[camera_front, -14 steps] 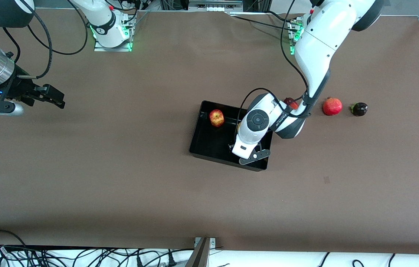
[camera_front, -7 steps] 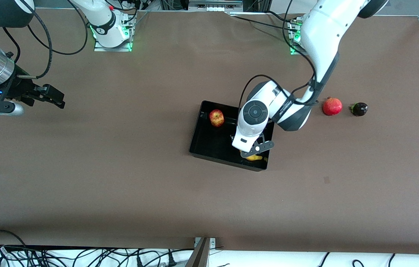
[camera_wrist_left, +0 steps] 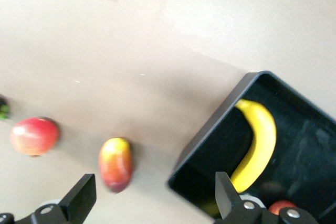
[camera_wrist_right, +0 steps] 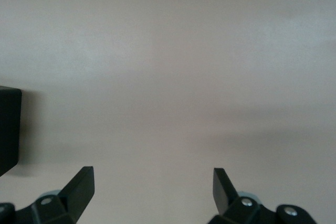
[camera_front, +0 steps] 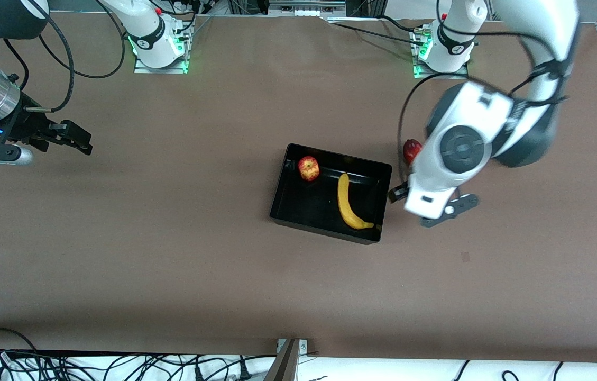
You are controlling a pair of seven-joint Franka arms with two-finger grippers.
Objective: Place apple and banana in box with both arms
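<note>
The black box (camera_front: 281,196) sits mid-table. The apple (camera_front: 309,168) lies in its corner farthest from the front camera, toward the right arm's end. The banana (camera_front: 350,203) lies in the box along the wall toward the left arm's end; it also shows in the left wrist view (camera_wrist_left: 258,142). My left gripper (camera_front: 419,205) is open and empty, up in the air over the table just outside that wall; in the left wrist view (camera_wrist_left: 152,200) the box wall (camera_wrist_left: 210,145) shows. My right gripper (camera_front: 79,142) is open and empty at the right arm's end, over bare table (camera_wrist_right: 152,187).
An elongated red-yellow fruit (camera_wrist_left: 115,163) lies on the table beside the box, partly hidden by the left arm in the front view (camera_front: 410,150). A round red fruit (camera_wrist_left: 34,136) lies farther toward the left arm's end. A black corner (camera_wrist_right: 8,129) shows in the right wrist view.
My left gripper let go of the banana in the box, rose and moved out past the box wall toward the left arm's end. The right arm has not moved.
</note>
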